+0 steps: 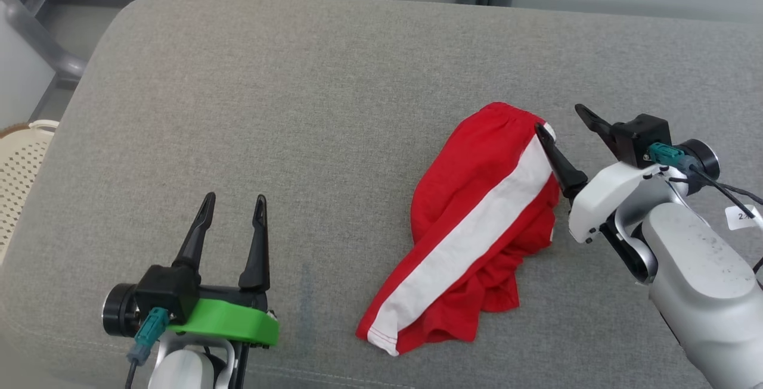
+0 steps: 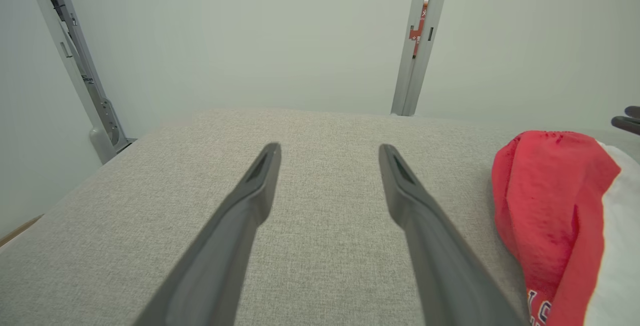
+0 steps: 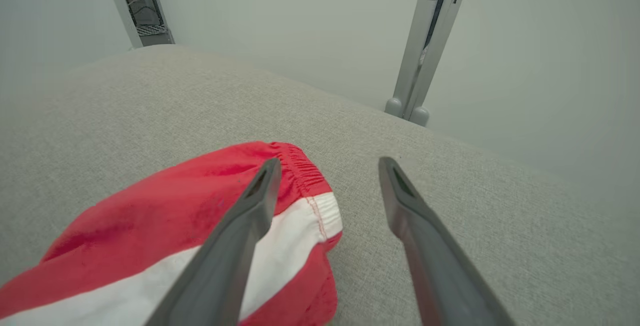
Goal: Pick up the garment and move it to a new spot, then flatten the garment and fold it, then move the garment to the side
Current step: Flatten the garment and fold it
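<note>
Right gripper (image 1: 559,117) is standing wide at the waistband (image 3: 300,168) of the crumpled red, white-striped fabric shorts (image 1: 471,228), likely preparing to flatten them; left gripper (image 1: 234,197) is waiting wide, well apart.

The red garment (image 1: 477,222) with a white stripe lies bunched and partly folded. It rests on the grey cushion (image 1: 268,109).

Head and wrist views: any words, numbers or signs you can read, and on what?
"2": white tag on a black cable; the rest is cut off.
Red sign in the gap of the grey post: too blurred to read.
White print on the red garment: cut off, unreadable.
</note>
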